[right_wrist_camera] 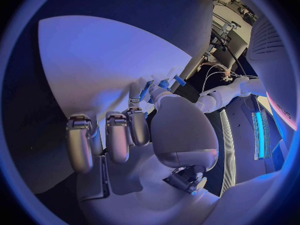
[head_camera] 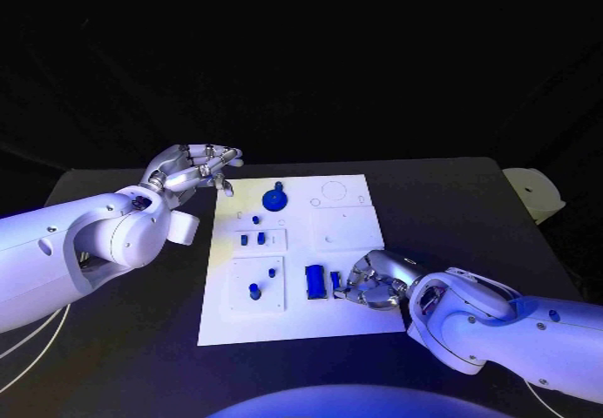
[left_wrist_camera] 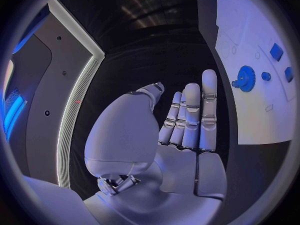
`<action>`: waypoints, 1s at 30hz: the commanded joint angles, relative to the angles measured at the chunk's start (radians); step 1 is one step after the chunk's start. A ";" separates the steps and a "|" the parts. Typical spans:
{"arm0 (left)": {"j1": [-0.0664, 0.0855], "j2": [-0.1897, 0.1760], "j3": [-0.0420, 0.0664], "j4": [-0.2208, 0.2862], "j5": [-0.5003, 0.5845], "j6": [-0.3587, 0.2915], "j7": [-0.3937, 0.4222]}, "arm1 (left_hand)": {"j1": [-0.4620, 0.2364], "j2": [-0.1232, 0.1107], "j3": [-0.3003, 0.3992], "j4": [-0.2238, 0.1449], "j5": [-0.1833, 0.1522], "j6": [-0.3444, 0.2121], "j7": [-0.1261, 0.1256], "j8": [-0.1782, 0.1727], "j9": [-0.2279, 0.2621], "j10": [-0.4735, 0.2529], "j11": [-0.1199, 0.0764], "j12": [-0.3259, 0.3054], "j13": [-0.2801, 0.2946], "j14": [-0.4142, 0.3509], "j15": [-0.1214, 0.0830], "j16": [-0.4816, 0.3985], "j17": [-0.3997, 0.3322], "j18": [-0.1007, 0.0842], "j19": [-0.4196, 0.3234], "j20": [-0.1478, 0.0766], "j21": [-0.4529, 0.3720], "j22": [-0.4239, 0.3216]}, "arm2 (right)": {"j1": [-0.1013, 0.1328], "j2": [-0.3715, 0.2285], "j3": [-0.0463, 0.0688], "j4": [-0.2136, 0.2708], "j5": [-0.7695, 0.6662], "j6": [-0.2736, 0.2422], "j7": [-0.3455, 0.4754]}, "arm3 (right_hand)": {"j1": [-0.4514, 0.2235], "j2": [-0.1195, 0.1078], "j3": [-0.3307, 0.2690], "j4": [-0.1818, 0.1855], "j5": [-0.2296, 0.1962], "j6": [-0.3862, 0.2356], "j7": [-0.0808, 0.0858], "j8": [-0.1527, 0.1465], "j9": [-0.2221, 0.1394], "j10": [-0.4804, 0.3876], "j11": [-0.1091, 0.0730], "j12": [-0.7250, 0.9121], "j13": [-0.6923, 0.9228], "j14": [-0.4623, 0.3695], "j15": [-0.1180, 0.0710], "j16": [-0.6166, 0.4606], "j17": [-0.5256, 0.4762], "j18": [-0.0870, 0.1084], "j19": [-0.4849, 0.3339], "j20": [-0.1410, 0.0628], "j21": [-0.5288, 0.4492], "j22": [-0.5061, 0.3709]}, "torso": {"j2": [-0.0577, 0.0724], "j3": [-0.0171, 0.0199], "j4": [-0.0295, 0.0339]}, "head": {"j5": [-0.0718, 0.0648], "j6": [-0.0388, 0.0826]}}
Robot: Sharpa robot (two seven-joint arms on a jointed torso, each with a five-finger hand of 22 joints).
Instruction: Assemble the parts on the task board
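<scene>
The black table point(head_camera: 477, 187) is seen carrying the white task board point(head_camera: 346, 309) at its middle, and everything else is placed here against that board. The left hand point(head_camera: 191, 171) is held off the board's far left corner, above the table, with its fingers point(left_wrist_camera: 191, 116) straight, laid side by side and holding nothing. The right hand point(head_camera: 375, 280) is lowered over the board's near right part, fingers curled down beside a blue block; in the right wrist view the fingertips point(right_wrist_camera: 139, 127) are seen close to small blue pieces, but whether anything is pinched cannot be told. On the board, the blue block point(head_camera: 315, 281) is set just right of the near middle, touching or nearly touching the right hand. A round blue gear point(head_camera: 275, 199) sits near the board's far edge, left of centre, closest to the left hand. Two small blue pegs point(head_camera: 253, 238) lie in a plate left of the board's middle, and two more small blue bits point(head_camera: 260, 286) rest in the near left plate. The parts are judged to be light, stiff plastic, smooth and likely slippery, so little force should be needed. The block is best taken across its long flat sides; the gear by its toothed rim or raised hub; the pegs by a fingertip pinch near their tops.
</scene>
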 commanded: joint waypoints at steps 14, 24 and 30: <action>0.001 0.002 -0.001 0.001 0.001 0.014 0.006 | 0.004 0.004 -0.001 0.005 0.005 -0.006 0.002 0.005 -0.001 -0.006 -0.003 0.003 -0.001 -0.007 0.002 0.003 -0.001 0.015 0.006 0.004 -0.005 -0.001 | 0.005 -0.021 0.002 0.010 0.097 -0.126 0.142 | 0.058 -0.007 -0.017 0.000 0.032 -0.017 0.004 -0.007 -0.006 0.021 -0.002 -0.021 0.158 0.099 -0.005 -0.004 0.232 -0.007 0.105 -0.008 0.005 0.263 | -0.004 -0.0003 -0.0016 | -0.002 0.008; 0.000 0.016 -0.013 -0.021 0.027 0.024 0.044 | 0.004 0.002 -0.006 0.010 0.004 -0.009 0.002 0.008 -0.003 -0.009 -0.003 0.009 -0.003 -0.008 0.002 0.005 -0.005 0.015 0.006 0.004 -0.006 -0.002 | 0.101 -0.033 0.004 -0.072 0.672 -0.188 0.538 | 0.153 -0.009 -0.003 -0.008 0.062 -0.096 0.041 -0.058 -0.009 -0.074 0.029 -0.206 0.073 0.074 0.021 -0.059 0.149 0.020 0.061 0.015 -0.122 0.224 | -0.020 -0.0088 -0.0022 | -0.008 0.037; -0.003 0.051 -0.019 -0.079 0.079 0.039 0.100 | 0.002 -0.003 -0.015 0.015 0.001 -0.006 -0.007 0.013 -0.004 -0.001 -0.009 0.020 -0.003 -0.016 0.000 0.004 -0.008 0.015 0.001 0.003 -0.011 -0.005 | 0.156 0.028 0.005 -0.227 0.950 -0.141 0.679 | 0.222 -0.011 0.018 -0.007 0.060 -0.172 0.079 -0.077 0.008 -0.357 0.065 -0.691 -0.197 -0.056 0.054 -0.303 -0.130 0.111 -0.135 0.048 -0.642 0.033 | -0.049 -0.0171 -0.0103 | -0.004 0.068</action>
